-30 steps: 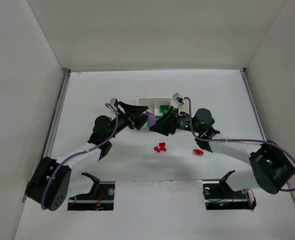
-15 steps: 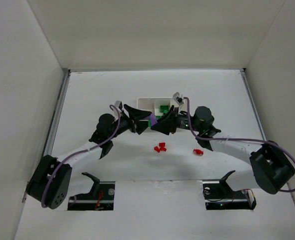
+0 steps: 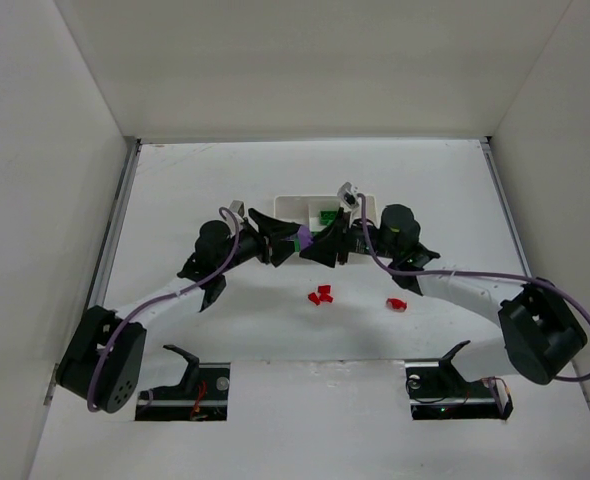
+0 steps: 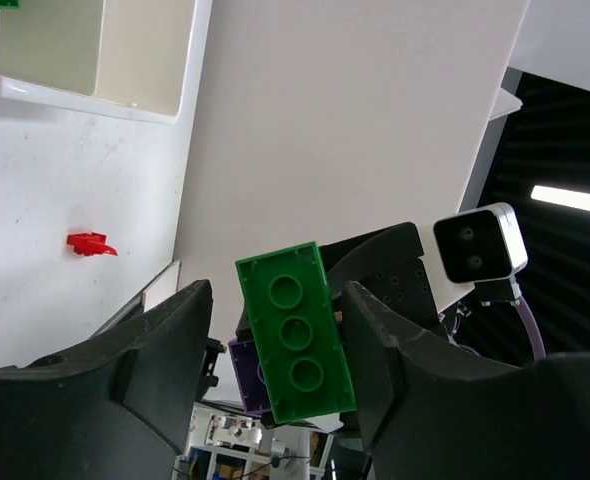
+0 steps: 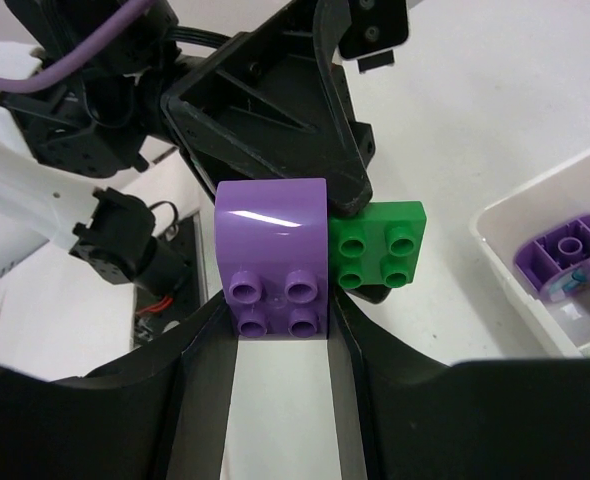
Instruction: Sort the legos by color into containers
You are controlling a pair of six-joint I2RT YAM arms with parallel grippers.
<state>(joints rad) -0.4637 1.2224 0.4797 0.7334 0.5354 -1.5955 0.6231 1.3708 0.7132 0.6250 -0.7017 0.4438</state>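
Note:
My left gripper point(image 3: 291, 240) and right gripper point(image 3: 317, 245) meet tip to tip in front of the white tray point(image 3: 287, 204). In the right wrist view the right gripper point(image 5: 278, 303) is shut on a purple brick point(image 5: 273, 250). A green brick point(image 5: 377, 245) sits flush against the purple brick's right side, at the tip of the left gripper behind it. In the left wrist view the green brick point(image 4: 295, 345) shows its underside between my left gripper's point(image 4: 275, 300) fingers, with the purple brick point(image 4: 243, 375) behind it. Green bricks point(image 3: 327, 213) lie in the tray.
Three red bricks point(image 3: 321, 295) lie on the table in front of the grippers, another red one point(image 3: 396, 303) to the right; one shows in the left wrist view point(image 4: 90, 243). The tray holds a purple brick point(image 5: 565, 255). White walls enclose the table.
The left gripper has moved slightly down, and the right wrist has shifted a little back and left. Both bricks stay between the two grippers.

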